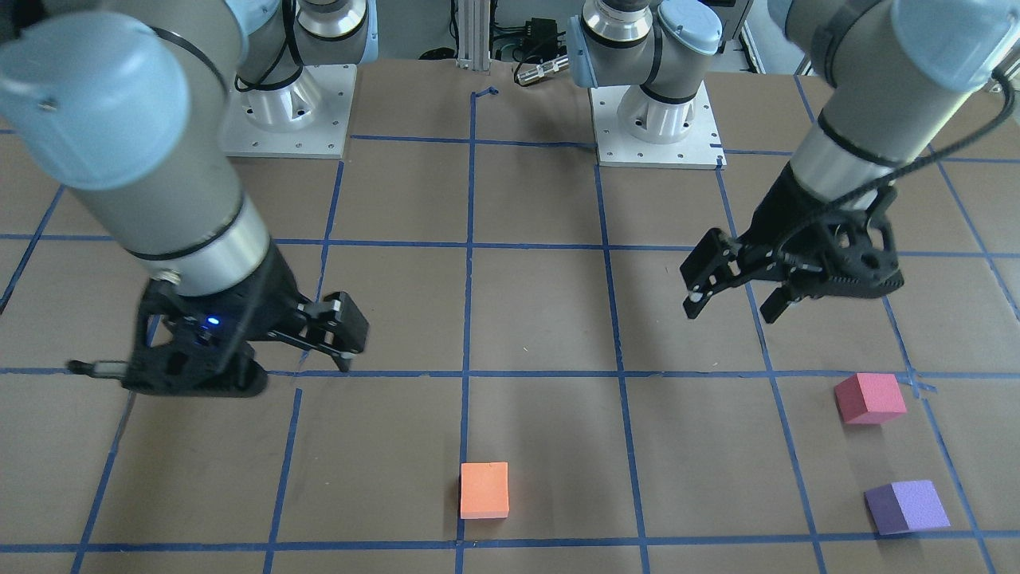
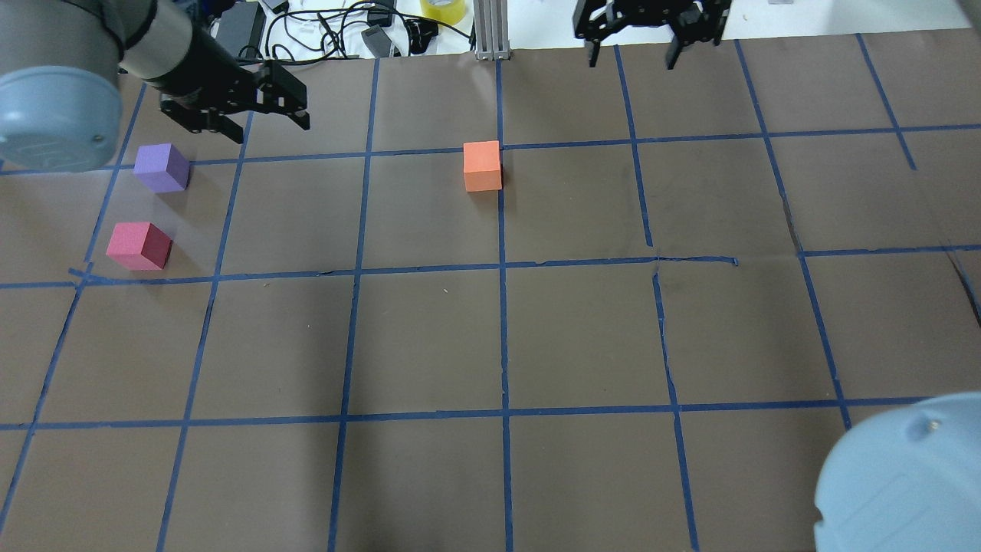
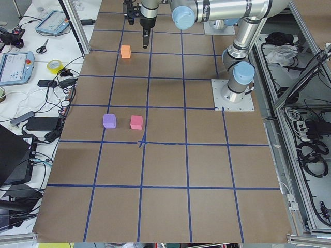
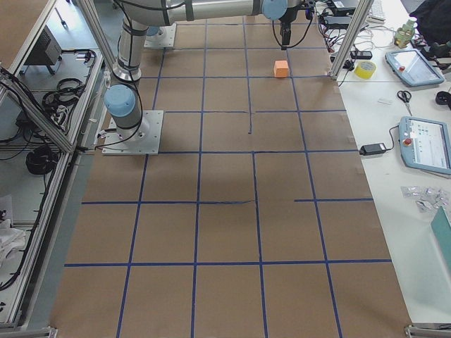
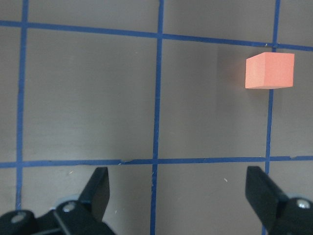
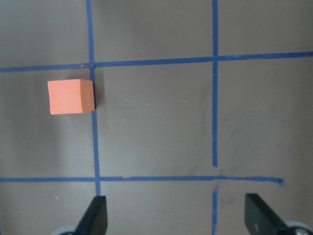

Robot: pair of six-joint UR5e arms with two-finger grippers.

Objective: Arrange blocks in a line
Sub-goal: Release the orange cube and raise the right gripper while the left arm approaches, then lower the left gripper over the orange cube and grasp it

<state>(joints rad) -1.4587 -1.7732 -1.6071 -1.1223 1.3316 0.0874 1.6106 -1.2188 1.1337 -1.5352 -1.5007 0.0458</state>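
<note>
The orange block [image 2: 482,165] sits alone near the middle of the table's far part. The purple block [image 2: 161,167] and the pinkish-red block [image 2: 139,245] stand close together at the left, apart from each other. My left gripper [image 2: 268,126] is open and empty, raised beyond and to the right of the purple block. My right gripper [image 2: 631,54] is open and empty, raised over the far edge, right of the orange block. The orange block shows at the upper right of the left wrist view [image 5: 269,70] and at the upper left of the right wrist view [image 6: 70,96].
The table is brown paper with a blue tape grid [image 2: 502,268]. An aluminium post [image 2: 490,31], cables and a yellow tape roll [image 2: 443,9] lie past the far edge. The two arm bases [image 1: 657,119] stand on the robot's side.
</note>
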